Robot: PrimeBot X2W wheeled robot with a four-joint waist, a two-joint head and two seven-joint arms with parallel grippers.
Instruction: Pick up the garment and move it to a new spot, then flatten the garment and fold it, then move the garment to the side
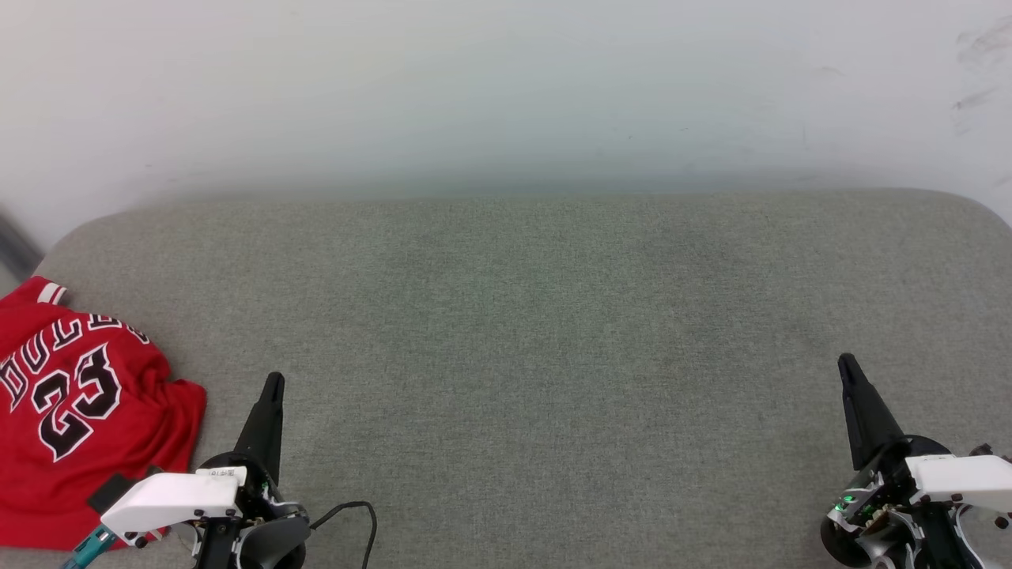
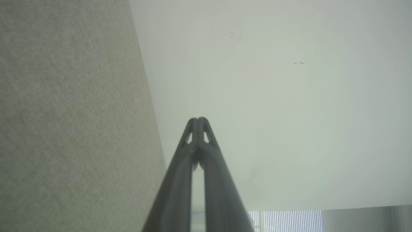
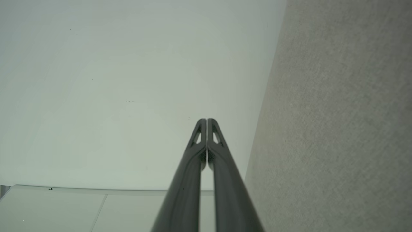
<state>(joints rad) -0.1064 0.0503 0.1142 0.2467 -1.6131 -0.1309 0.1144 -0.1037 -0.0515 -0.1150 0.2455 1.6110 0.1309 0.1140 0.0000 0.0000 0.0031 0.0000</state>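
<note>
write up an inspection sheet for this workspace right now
surface: grey fabric surface, mostly bare
job's things: red garment, crumpled at the surface's left edge, number 23 facing up, not held
clutter: nothing seen
hands: left hand and right hand both shut, holding nothing
cables: black cable looping beside the left wrist
surroundings: pale wall behind the surface

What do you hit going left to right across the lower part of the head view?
the garment → left gripper, shut → black cable → bare stretch of the grey fabric surface → right gripper, shut.
</note>
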